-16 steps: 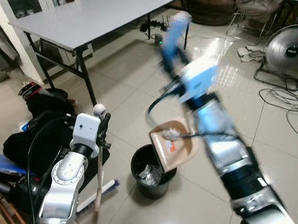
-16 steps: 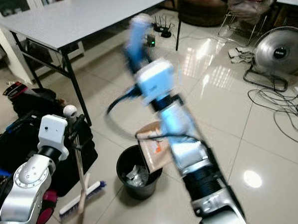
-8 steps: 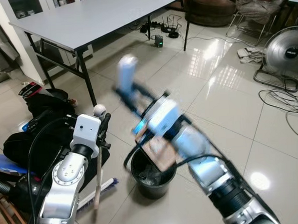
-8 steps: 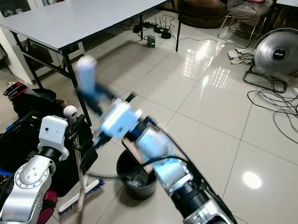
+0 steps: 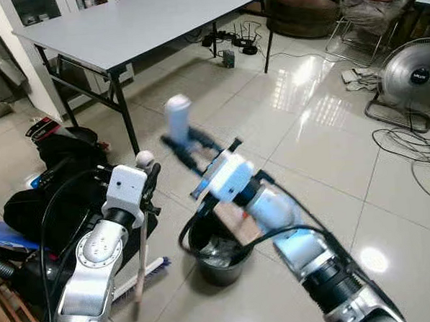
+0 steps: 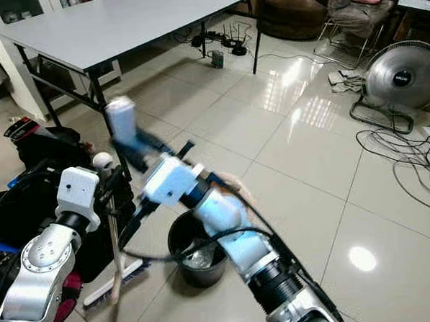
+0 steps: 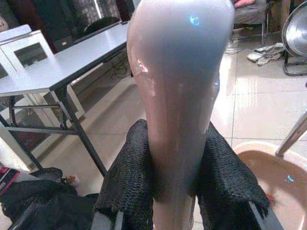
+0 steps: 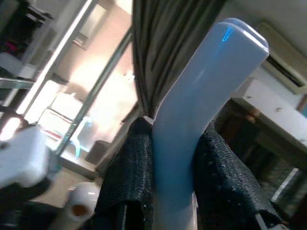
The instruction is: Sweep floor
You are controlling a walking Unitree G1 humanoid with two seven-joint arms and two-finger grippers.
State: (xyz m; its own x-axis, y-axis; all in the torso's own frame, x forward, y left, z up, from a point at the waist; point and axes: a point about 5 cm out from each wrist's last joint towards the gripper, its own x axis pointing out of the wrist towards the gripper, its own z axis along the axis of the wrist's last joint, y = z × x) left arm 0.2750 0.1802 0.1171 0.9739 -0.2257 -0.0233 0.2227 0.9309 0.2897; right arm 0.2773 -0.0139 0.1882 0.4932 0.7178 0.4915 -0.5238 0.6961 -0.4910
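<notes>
Down by the black round plastic bin [image 5: 218, 254], the right gripper [image 8: 165, 163] has its jaws clamped on the pale blue plastic dustpan handle [image 8: 192, 120], the tan pan tilted over the bin mouth. Left gripper [image 7: 175, 177] jaws squeeze the cream wooden broom handle [image 7: 177, 96], its brush head [image 5: 145, 274] on the floor below, beside the bin.

No readable text, labels or numbers, except the white lettering on the fan's [image 5: 411, 74] hub badge

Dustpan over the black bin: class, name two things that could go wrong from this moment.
1. The right pincer holds the dustpan tipped at the bin rim; sweepings could fall onto the tiles.
2. The left pincer holds the broom upright close beside the bin; the right arm crossing towards it could knock it.
</notes>
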